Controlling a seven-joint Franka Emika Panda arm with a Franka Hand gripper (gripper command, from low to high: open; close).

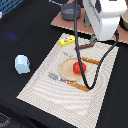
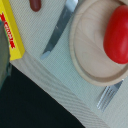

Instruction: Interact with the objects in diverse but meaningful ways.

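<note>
A red tomato-like ball (image 1: pixel 76 67) lies on a tan plate (image 1: pixel 66 68) in the middle of a beige placemat; it also shows in the wrist view (image 2: pixel 117 34) on the plate (image 2: pixel 87 60). A yellow block (image 1: pixel 67 41) (image 2: pixel 11 32) lies at the mat's far edge. A dark brown sausage stick (image 1: pixel 87 46) (image 2: pixel 35 4) lies beside it. A pale blue carton (image 1: pixel 21 63) stands on the black table at the exterior view's left. My gripper (image 1: pixel 103 36) hangs high above the mat's far edge. One of its fingers shows at the left edge of the wrist view.
An orange-handled fork (image 1: pixel 65 80) (image 2: pixel 107 94) lies in front of the plate and an orange-handled knife (image 1: pixel 90 60) (image 2: pixel 60 27) behind it. A grey pot (image 1: pixel 70 11) stands at the back and another pot (image 1: pixel 125 20) at the far right. A black cable (image 1: pixel 97 67) hangs from the arm over the mat.
</note>
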